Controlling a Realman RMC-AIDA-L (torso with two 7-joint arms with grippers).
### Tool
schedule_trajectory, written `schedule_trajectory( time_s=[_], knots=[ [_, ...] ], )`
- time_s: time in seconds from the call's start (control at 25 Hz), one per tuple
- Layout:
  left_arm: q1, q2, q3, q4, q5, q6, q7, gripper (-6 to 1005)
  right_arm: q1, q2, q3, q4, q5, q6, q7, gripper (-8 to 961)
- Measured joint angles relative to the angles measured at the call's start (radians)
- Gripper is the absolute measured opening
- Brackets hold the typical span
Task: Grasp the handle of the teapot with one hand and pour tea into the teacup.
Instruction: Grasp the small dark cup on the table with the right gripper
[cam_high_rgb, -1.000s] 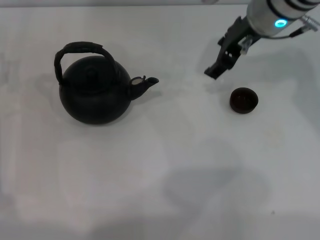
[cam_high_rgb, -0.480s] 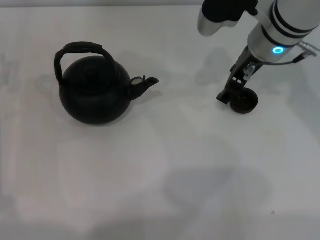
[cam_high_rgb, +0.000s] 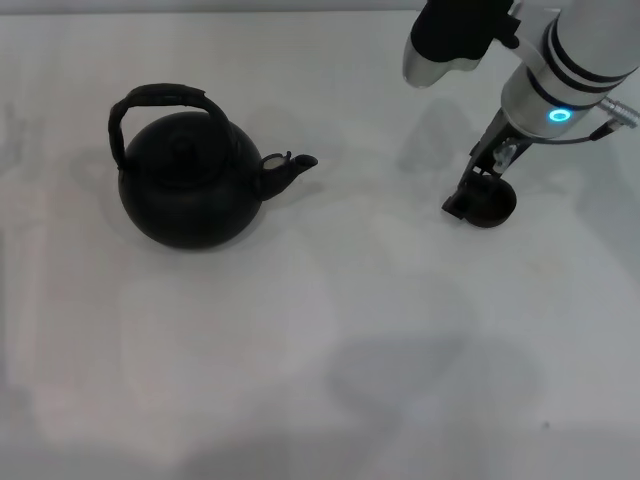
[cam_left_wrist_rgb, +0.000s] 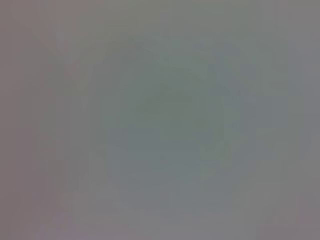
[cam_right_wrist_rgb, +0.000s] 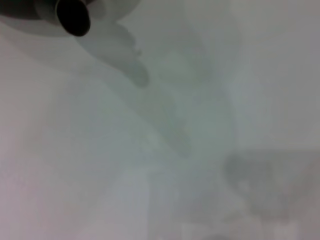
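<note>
The black teapot (cam_high_rgb: 187, 195) stands upright on the white table at the left, its spout (cam_high_rgb: 296, 164) pointing right. Its arched handle (cam_high_rgb: 158, 96) stands over the lid, and nothing touches it. The small dark teacup (cam_high_rgb: 494, 204) sits at the right. My right gripper (cam_high_rgb: 468, 200) reaches down from above and sits against the cup's left rim. My left gripper is out of the head view, and the left wrist view shows only flat grey. The right wrist view shows the white table and a small dark round shape (cam_right_wrist_rgb: 73, 15) that I cannot identify.
The white table (cam_high_rgb: 320, 330) stretches between pot and cup with nothing on it. A black and white part of my right arm (cam_high_rgb: 450, 35) hangs over the back right. Arm shadows fall on the front middle.
My right gripper has come down and to the right from behind the teacup until it rests at the cup's left rim. The teapot and the cup have stayed where they were.
</note>
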Motion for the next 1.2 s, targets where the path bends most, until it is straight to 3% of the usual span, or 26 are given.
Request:
schedule_trajectory(
  time_s=[0.88,1.12,1.2],
  knots=[
    [-0.014,0.004,-0.001,0.002,-0.005,0.002,0.000,893,-0.006,-0.005,-0.010,0.031,-0.006,0.028,0.003,848],
    [-0.013,0.003,-0.002,0.002,-0.015,0.002,-0.002,893,0.011,-0.002,-0.014,0.016,-0.008,0.057,0.003,727],
    [-0.013,0.002,-0.002,0.002,-0.016,0.002,-0.003,892,0.015,-0.002,-0.012,0.008,-0.006,0.059,0.003,727]
  ],
)
